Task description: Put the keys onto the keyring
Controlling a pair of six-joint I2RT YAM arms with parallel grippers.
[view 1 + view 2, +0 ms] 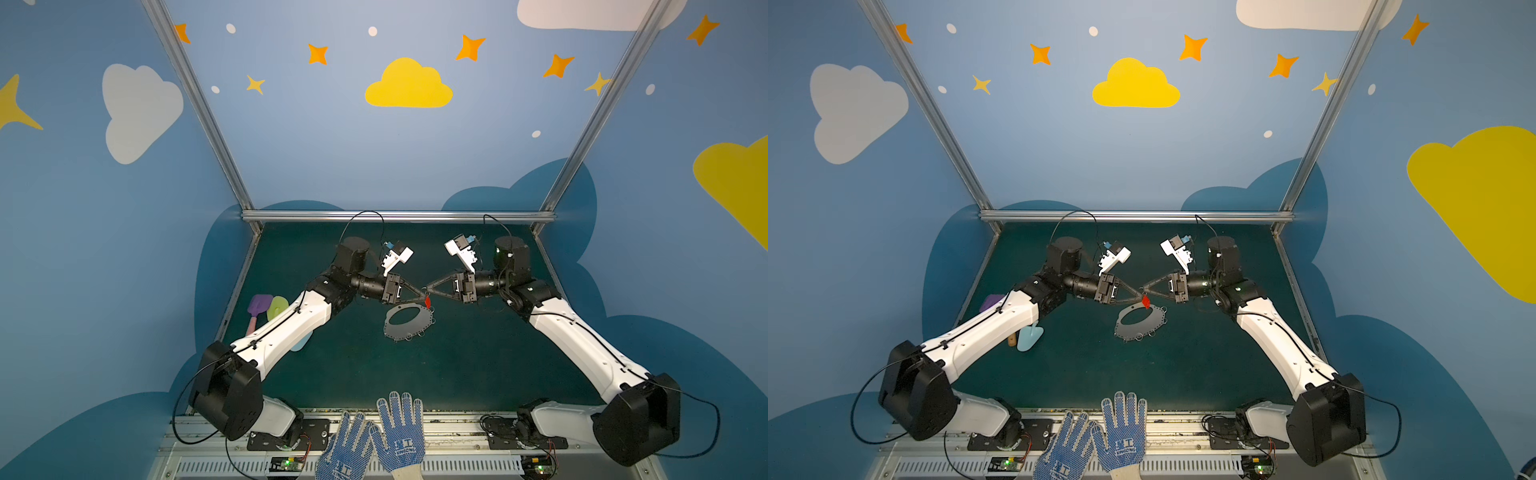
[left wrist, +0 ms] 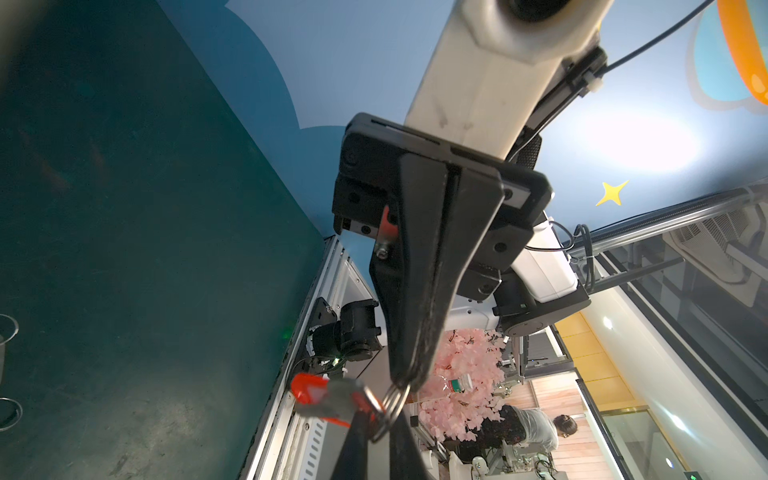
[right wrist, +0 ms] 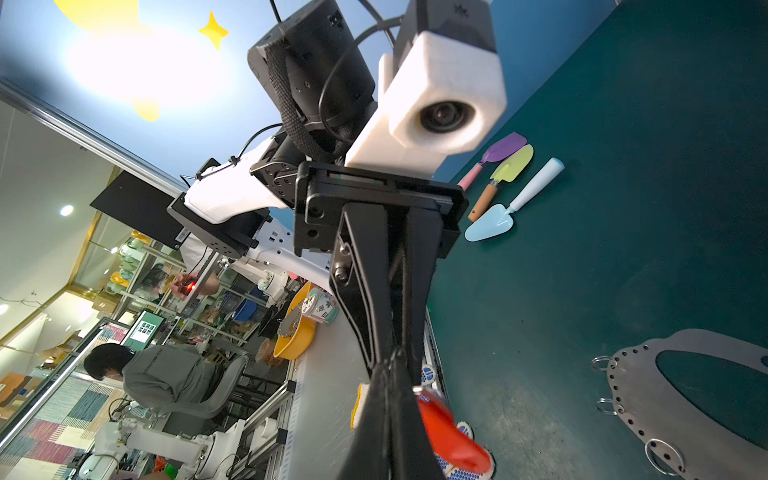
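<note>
Up in the air just above the keyring (image 1: 409, 332) lying on the surface (image 1: 457, 365), the left gripper (image 1: 424, 296) looks clenched on the key (image 1: 427, 301) and the right gripper (image 1: 424, 288) pinches 1 split ring (image 2: 392, 401) against it, threading seemingly unfinished.

Robotics lab, aluminium-framed cell (image 1: 399, 216), equipment shelves (image 3: 232, 307) (worker (image 3: 166, 374) seated)

The keys (image 1: 427, 300) carry a red tag, the keyring (image 1: 405, 333) is grey, the mat (image 1: 457, 365) dark green, the gloves (image 1: 401, 432) blue-dotted.
</note>
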